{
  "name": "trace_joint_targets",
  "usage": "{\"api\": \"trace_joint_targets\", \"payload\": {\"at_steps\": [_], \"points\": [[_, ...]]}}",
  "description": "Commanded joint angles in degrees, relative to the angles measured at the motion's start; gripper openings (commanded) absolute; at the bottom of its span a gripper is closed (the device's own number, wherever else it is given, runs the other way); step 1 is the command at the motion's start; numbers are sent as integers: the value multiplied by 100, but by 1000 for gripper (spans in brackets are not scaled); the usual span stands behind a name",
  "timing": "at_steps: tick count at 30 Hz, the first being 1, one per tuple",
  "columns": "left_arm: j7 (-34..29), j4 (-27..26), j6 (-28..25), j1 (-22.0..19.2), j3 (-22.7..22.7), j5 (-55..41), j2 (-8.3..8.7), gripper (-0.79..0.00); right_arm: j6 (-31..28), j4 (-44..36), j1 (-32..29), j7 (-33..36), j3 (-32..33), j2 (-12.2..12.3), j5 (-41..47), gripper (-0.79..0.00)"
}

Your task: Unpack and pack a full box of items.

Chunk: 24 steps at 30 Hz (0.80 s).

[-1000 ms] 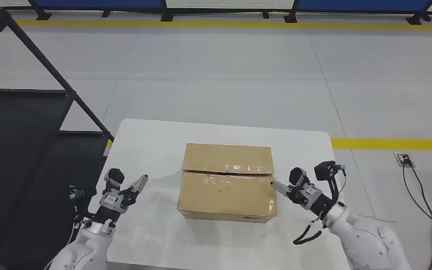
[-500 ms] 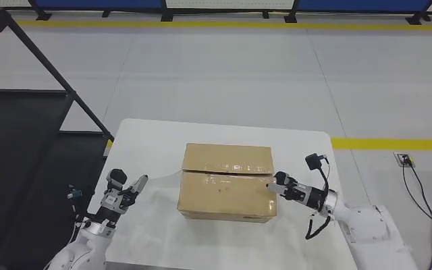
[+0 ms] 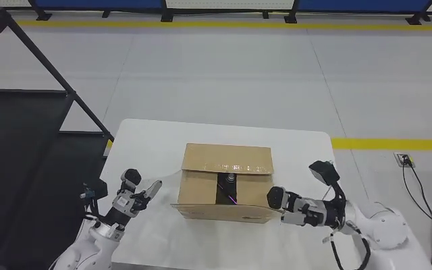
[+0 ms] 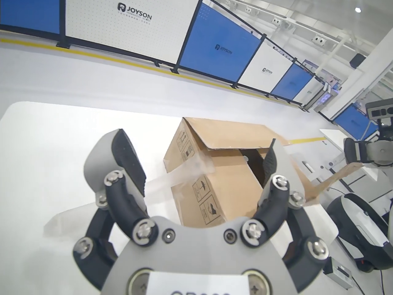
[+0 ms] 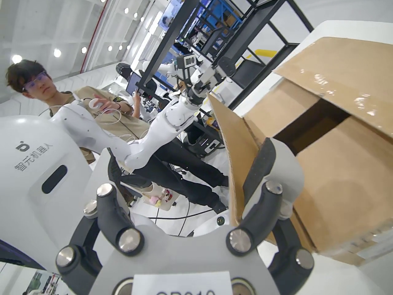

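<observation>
White tabletop (image 3: 155,138) carries one cardboard box (image 3: 228,156), set near its middle between the two arms. Four top flaps can be counted. The far flap (image 4: 221,133) lies flat over the box. The near flap (image 3: 223,212) is swung outward and tilts over the front edge, leaving a gap between the two side flaps.

From above, that gap shows a dark item (image 3: 229,191) with a purple streak inside the box. From either wrist the same opening reads as a dark hollow, and its contents cannot be told. The left wrist view adds the box's end wall with its handling symbols. It also shows one strip of clear tape (image 4: 181,175) that comes off that wall and trails onto the table toward the left arm.

Two grippers are at work. The right gripper (image 5: 187,155) is at the near right corner of the box with its fingers spread. The free corner of the near flap lies against the inner pad (image 5: 261,167) of one finger, and nothing is squeezed between the two. The left wrist view shows this gripper farther off, with the flap's tip touching it. The left gripper (image 4: 198,151) hovers over the table just off the box's left end, fingers wide apart, holding nothing and not touching the cardboard.
</observation>
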Motion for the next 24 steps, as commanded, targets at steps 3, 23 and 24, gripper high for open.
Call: {"api": "trace_joint_targets", "payload": {"at_steps": [3,23,24], "points": [[-367,20,-744,13,11,184,55,0,-232,-403,-318,-228,-140,295,-399,0],[-1618,546,-2138,-79,151,1199,278,0,73,794,412,-1340,-1229,948,380,0],[-1621,577,-2121,-109,187,1194,279,0,73,794,412,-1340,-1229,948,380,0]]}}
